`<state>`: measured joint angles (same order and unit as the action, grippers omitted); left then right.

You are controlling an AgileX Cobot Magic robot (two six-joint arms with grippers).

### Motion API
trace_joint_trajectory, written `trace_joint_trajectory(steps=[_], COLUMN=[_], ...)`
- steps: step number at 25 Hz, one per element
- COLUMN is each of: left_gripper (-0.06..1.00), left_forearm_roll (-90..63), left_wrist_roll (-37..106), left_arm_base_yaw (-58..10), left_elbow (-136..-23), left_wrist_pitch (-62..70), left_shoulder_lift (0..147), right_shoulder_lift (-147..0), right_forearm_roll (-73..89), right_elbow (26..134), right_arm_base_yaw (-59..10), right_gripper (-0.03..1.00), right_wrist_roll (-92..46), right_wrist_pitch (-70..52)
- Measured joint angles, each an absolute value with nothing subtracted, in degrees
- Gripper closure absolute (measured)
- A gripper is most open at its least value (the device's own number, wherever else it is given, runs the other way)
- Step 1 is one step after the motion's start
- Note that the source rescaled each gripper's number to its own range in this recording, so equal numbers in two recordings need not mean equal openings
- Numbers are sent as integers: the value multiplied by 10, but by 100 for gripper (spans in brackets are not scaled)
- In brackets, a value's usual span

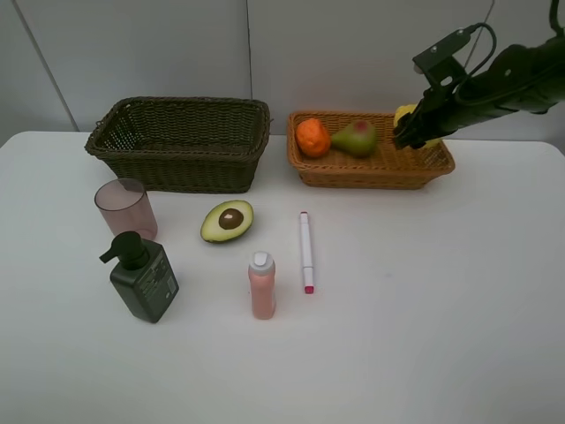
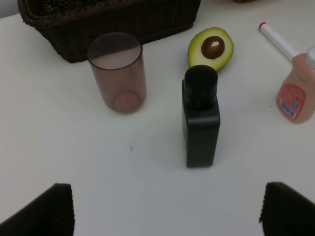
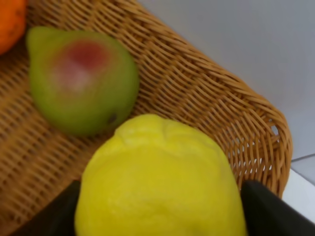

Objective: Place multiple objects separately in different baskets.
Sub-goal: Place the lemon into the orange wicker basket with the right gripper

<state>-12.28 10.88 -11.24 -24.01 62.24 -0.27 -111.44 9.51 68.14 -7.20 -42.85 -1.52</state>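
The right gripper (image 1: pixel 413 132) gripped the yellow lemon (image 3: pixel 162 182) between its fingers over the orange-tan basket (image 1: pixel 371 175), upper right of the exterior frame; floor contact could not be determined. On the left gripper (image 2: pixel 167 209), the fingers stood wide apart, empty.

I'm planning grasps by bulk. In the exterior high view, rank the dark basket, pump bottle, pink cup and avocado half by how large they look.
1. dark basket
2. pump bottle
3. pink cup
4. avocado half
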Motion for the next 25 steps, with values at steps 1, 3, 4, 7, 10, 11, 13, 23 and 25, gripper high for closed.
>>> trace_joint_trajectory(steps=[1,3,4,7,10,11,13,23,25], left_gripper=[-6,-6,-6,-6,-6,-6,-6,-6,-6], left_forearm_roll=[-123,-123,-123,-123,-123,-123,-123,-123,-123], left_wrist_roll=[109,109,109,109,109,109,109,109,109], left_arm_base_yaw=[-112,-112,-112,-112,-112,-112,-112,-112,-112], left_elbow=[-240,-240,-240,-240,-240,-240,-240,-240,-240], left_wrist_pitch=[622,622,622,622,622,622,622,622,622], left_shoulder_lift=[-3,-3,-3,-3,-3,-3,-3,-3,-3], right_shoulder_lift=[-1121,-1130,-1134,-1140,-1141,-1141,-1141,-1141,-1141], right_forearm_roll=[105,130,140,160,163,163,163,195,196], right_elbow=[681,681,681,681,681,681,681,681,681], right_arm_base_yaw=[-72,-72,-72,-72,-72,-72,-72,-72,-72], right_gripper=[40,40,40,40,40,40,40,40,40], right_wrist_roll=[-428,-428,-428,-428,-428,-428,-428,-428,-428], right_wrist_pitch=[-6,14,22,44,56,58,59,58,58])
